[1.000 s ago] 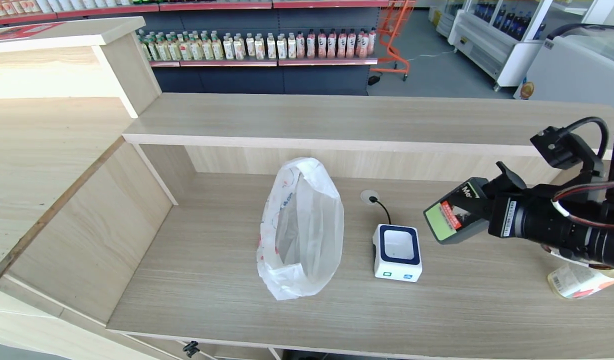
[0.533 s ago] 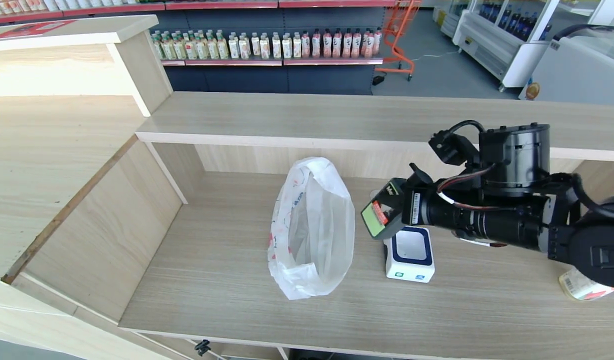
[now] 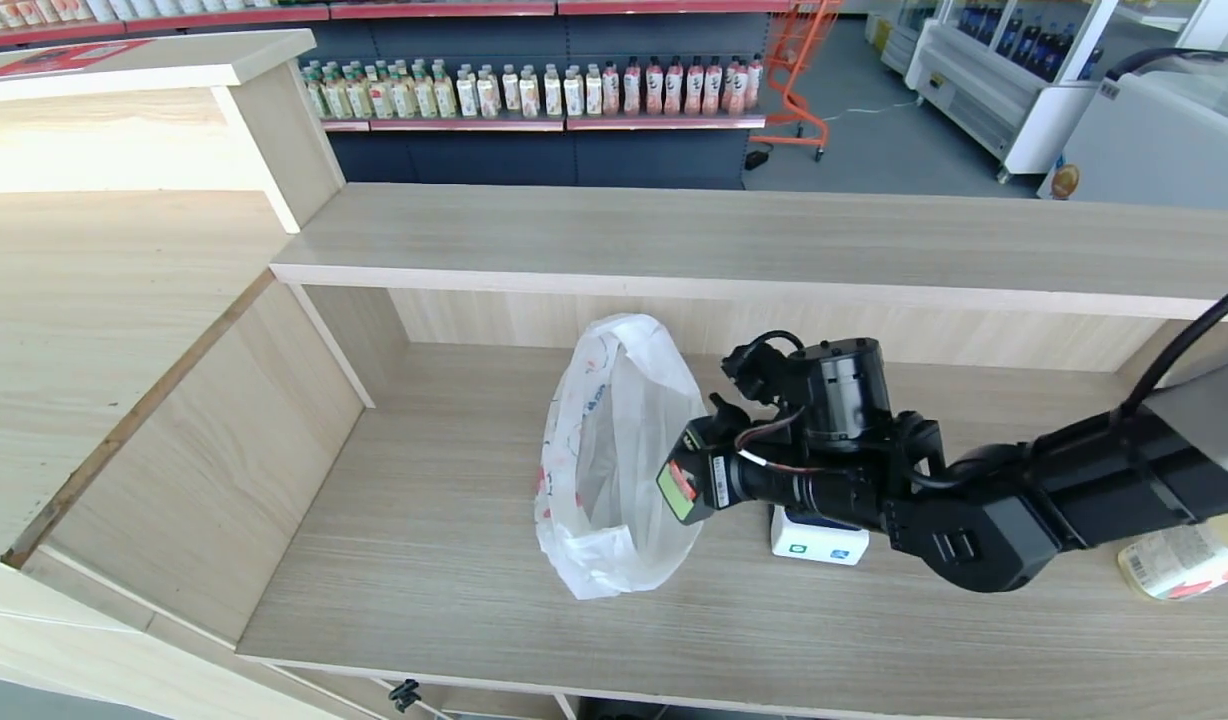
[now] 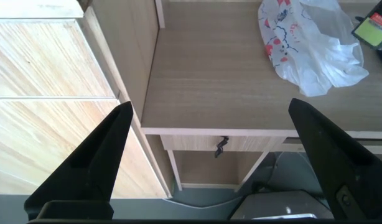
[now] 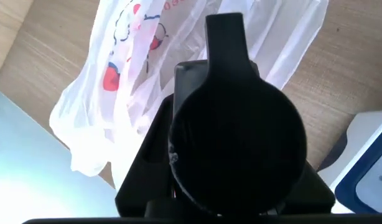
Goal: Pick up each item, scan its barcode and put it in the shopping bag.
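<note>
One box [image 3: 677, 490] reached one bag [image 3: 586, 420].

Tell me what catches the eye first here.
The right gripper holds a dark box with a green label at the open mouth of the white bag on the counter. The scanner sits beside the bag, partly under the arm. A bottle is at the counter's right edge.

No wording can be read. A green and red label is seen on the end face of the box [image 3: 680, 491], at the right side of the shopping bag [image 3: 614, 450], whose left side carries red and blue print. A small green mark is shown on the near face of the scanner [image 3: 819, 546]. A barcode label is borne by the bottle [image 3: 1174, 566] at the right edge.
</note>
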